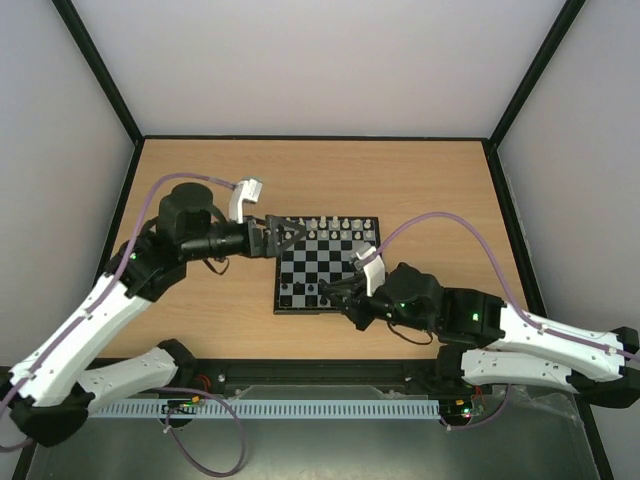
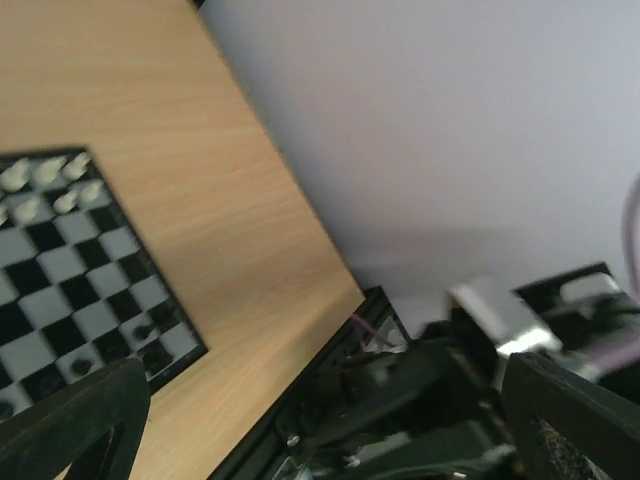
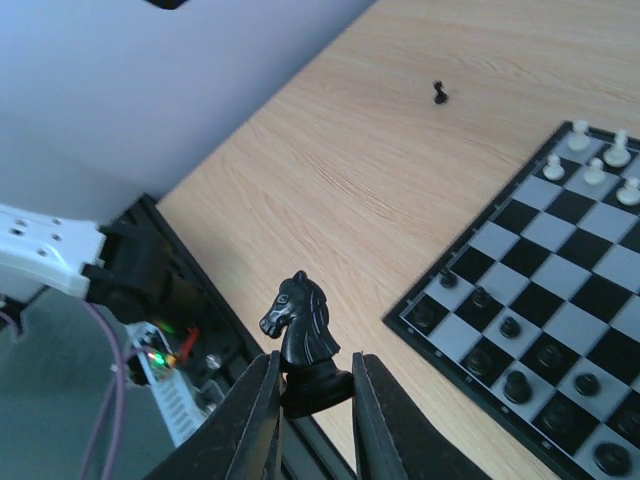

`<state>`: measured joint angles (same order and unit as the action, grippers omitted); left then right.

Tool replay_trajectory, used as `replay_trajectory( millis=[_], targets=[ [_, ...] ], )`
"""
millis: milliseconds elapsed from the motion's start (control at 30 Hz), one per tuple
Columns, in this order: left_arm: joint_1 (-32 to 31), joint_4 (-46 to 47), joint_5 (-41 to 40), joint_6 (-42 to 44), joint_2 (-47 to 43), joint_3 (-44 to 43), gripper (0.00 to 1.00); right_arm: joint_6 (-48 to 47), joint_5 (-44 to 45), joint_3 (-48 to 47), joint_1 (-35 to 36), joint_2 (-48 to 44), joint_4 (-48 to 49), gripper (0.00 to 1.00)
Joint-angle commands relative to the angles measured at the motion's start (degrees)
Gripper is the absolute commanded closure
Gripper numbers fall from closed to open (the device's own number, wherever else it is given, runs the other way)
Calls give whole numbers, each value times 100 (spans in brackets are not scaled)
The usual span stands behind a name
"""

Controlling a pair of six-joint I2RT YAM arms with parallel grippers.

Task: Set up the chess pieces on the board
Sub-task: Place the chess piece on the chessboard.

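The board [image 1: 322,262] lies mid-table, with white pieces [image 1: 335,226] along its far rows and black chess pieces [image 1: 300,293] on its near rows. My right gripper [image 1: 337,293] hovers at the board's near edge, shut on a black knight [image 3: 305,335] that stands upright between its fingers [image 3: 255,420]. In the right wrist view the board [image 3: 560,290] is to the right, and one black piece [image 3: 439,93] stands alone on the wood beyond it. My left gripper [image 1: 285,236] is open over the board's far left corner, its fingers [image 2: 70,420] wide apart with nothing between them.
The black table frame [image 3: 190,290] runs close below the right gripper, with lit electronics [image 3: 155,355] and a purple cable [image 3: 110,400] beyond it. The left wrist view shows the board's corner [image 2: 150,330], bare wood [image 2: 220,220], the white wall and my right arm [image 2: 450,400].
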<state>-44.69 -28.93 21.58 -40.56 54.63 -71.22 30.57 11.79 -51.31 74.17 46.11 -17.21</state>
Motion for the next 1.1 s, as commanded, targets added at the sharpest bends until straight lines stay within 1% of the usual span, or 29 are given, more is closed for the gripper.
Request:
replay_trajectory(
  millis=[0, 67, 133, 267, 367, 467, 633, 767, 933, 1000, 1067],
  targets=[
    [1315, 589, 2674, -440, 90, 836, 1, -189, 367, 260, -26, -128, -417, 81],
    [1537, 903, 3139, -574, 128, 1216, 0, -203, 433, 349, -26, -214, -390, 81],
    [1521, 1081, 3468, -642, 171, 1444, 1, -234, 510, 420, -26, -286, -385, 81],
    [1516, 1349, 3687, -910, 35, 1937, 1, -282, 530, 427, -26, -298, -323, 81],
    [1493, 1949, 3867, -1429, -144, 2452, 1, -337, 494, 377, -28, -109, -261, 81],
    [1374, 2040, 3842, -1529, -273, 2756, 1, -379, 419, 281, -26, 141, -204, 81],
    [1024, 2640, 3705, -1997, -455, 3286, 5, -491, 199, 182, -26, 432, 56, 81],
    [736, 2943, 3569, -2177, -483, 3609, 8, -570, 104, 1, -26, 706, 135, 81],
    [672, 3338, 3589, -2379, -543, 3963, 16, -630, 0, -184, -30, 1109, 134, 81],
    [672, 3392, 3599, -2378, -534, 4005, 18, -640, -105, -187, -26, 1209, 200, 81],
    [672, 3400, 3622, -2350, -526, 4030, 23, -647, -153, -168, -26, 1281, 270, 80]
  ],
)
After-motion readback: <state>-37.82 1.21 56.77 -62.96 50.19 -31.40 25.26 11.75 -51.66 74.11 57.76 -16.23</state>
